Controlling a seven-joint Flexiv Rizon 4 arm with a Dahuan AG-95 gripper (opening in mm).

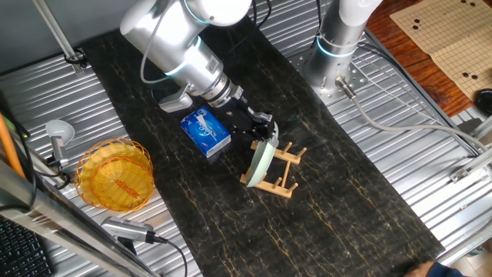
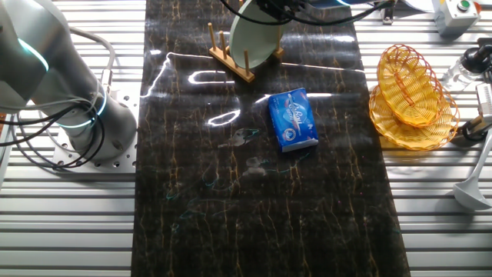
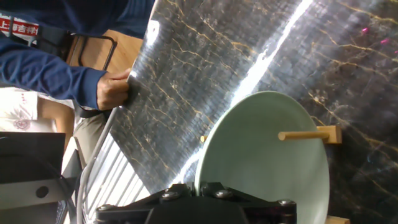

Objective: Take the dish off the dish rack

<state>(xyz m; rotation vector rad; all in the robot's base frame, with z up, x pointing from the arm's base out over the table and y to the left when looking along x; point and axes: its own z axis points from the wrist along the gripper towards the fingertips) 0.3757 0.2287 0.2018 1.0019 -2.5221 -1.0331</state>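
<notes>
Pale mint-green dish standing on edge in the light-wood dish rack, propped between short upright pegs, on the dark marbled mat. In the other fixed view, same dish upright in the rack, smooth face turned toward the camera.

Probably stiff, smooth and glazed, so likely slippery under metal pads and breakable if dropped or knocked against a peg. Moderate weight for its width, by the look of it. Best hold: the thin upper rim, pinched across its thickness, then a straight lift clear of the pegs rather than a sideways pull that could drag the light rack along.

Gripper right at the dish's top edge, seemingly touching it. In the hand view, dish filling the lower middle, one peg crossing its face, rim running under the black gripper body at the bottom edge. Fingertips hidden there; clamped on the rim or merely straddling it, cannot tell.

Blue tissue pack just beside the arm, yellow woven basket well apart.
</notes>
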